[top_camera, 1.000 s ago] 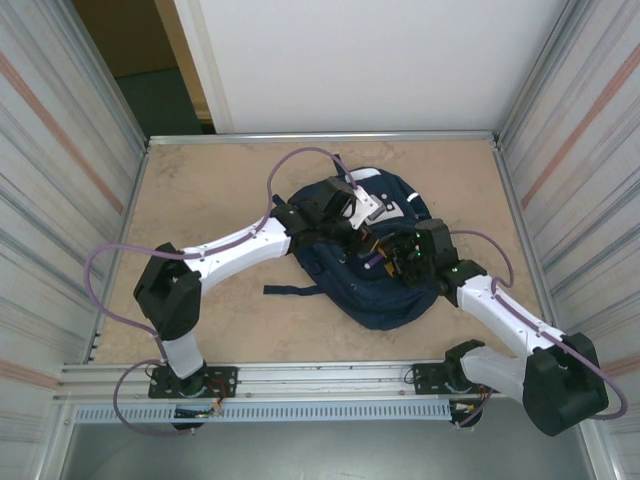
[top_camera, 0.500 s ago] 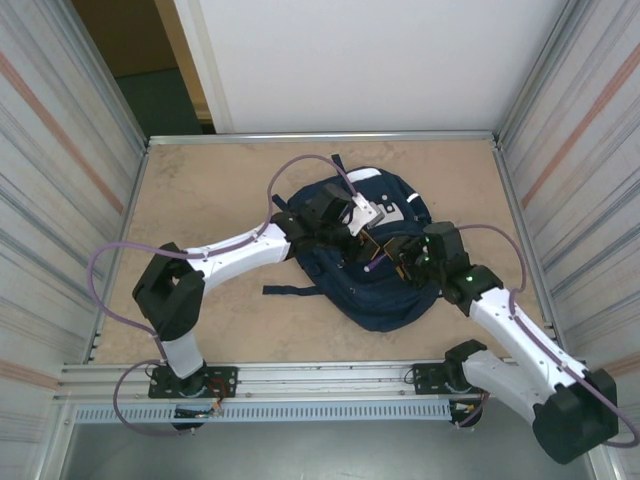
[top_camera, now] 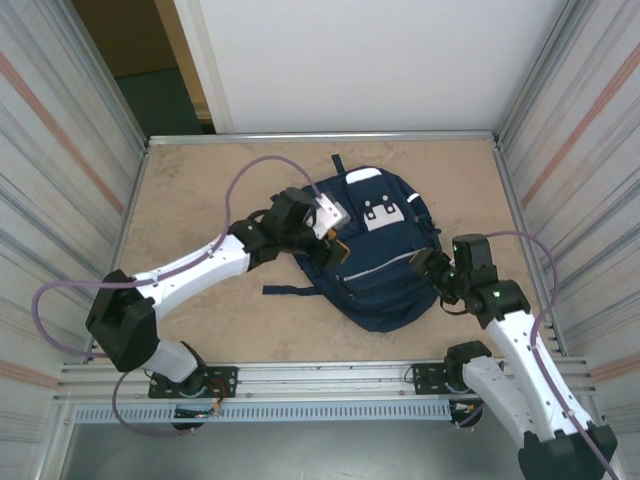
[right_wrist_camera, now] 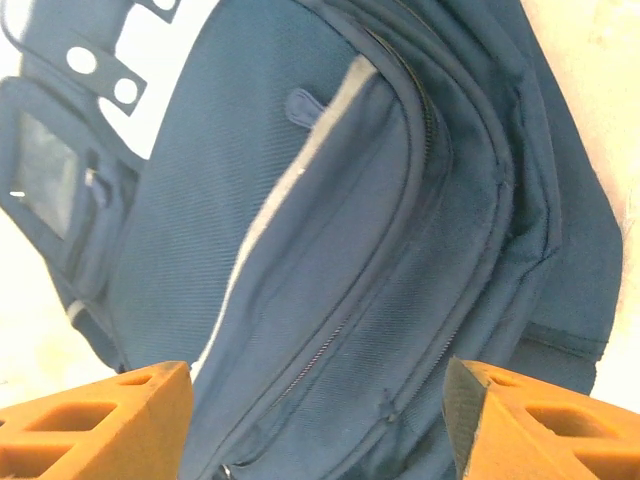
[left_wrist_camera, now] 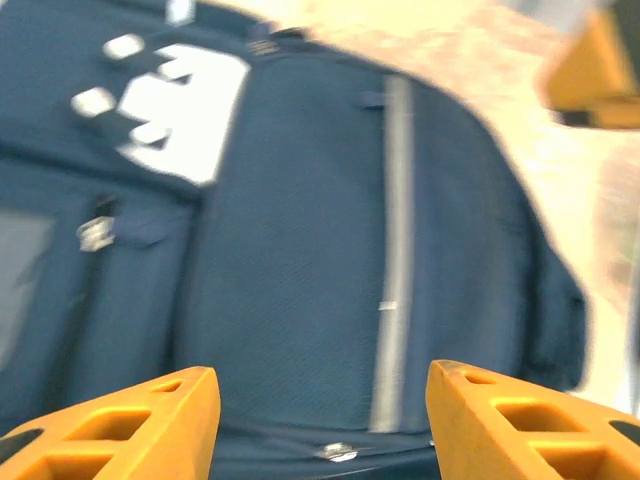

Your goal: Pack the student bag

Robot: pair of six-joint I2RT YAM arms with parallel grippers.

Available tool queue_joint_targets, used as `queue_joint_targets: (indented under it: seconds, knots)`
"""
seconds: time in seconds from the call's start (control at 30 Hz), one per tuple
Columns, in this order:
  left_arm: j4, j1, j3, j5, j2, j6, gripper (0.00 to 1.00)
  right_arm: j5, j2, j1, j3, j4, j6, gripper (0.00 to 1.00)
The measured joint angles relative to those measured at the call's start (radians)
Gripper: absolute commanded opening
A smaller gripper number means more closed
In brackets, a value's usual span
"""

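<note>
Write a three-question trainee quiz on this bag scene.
1. True or false: the bag lies flat on the table, front pockets up.
2. The loose strap trails toward: A the left arm, B the right arm, C the back wall.
3. Fill in: the left jaws and right jaws both stand ____, holding nothing.
Key: 1 true; 2 A; 3 open.
</note>
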Motion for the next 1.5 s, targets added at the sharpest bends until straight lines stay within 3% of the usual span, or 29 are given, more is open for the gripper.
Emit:
queue_joint_targets:
  seconds: [0.17,0.3,0.7,1.03,1.1,1.3,1.5]
  knots:
    - [-0.110,0.050,0.145,-0.069,0.172,-0.140,0.56,-0.090,0.154,-0.044,0.000,0.047,-0.048,0.63]
    - [-0.154,0.047,0.190,-0.077,0.297,-0.258,0.56,-0.135,0.267,-0.050,0.006,0.091,-0.081,0.50]
    - [-0.160,0.045,0.179,-0.011,0.331,-0.474,0.53,-0.147,0.403,-0.068,0.027,0.143,-0.163,0.18]
    - [-0.108,0.024,0.105,0.082,0.321,-0.633,0.53,-0.154,0.407,-0.068,0.029,0.150,-0.188,0.16]
    - [-0.073,0.013,0.084,0.086,0.320,-0.668,0.49,-0.154,0.398,-0.068,0.027,0.153,-0.194,0.14]
    - [-0.013,0.027,0.030,0.093,0.320,-0.764,0.13,-0.155,0.379,-0.068,-0.011,0.191,-0.197,0.09]
    - [0.017,0.039,-0.013,0.086,0.250,-0.782,0.06,-0.171,0.390,-0.067,-0.019,0.222,-0.197,0.06]
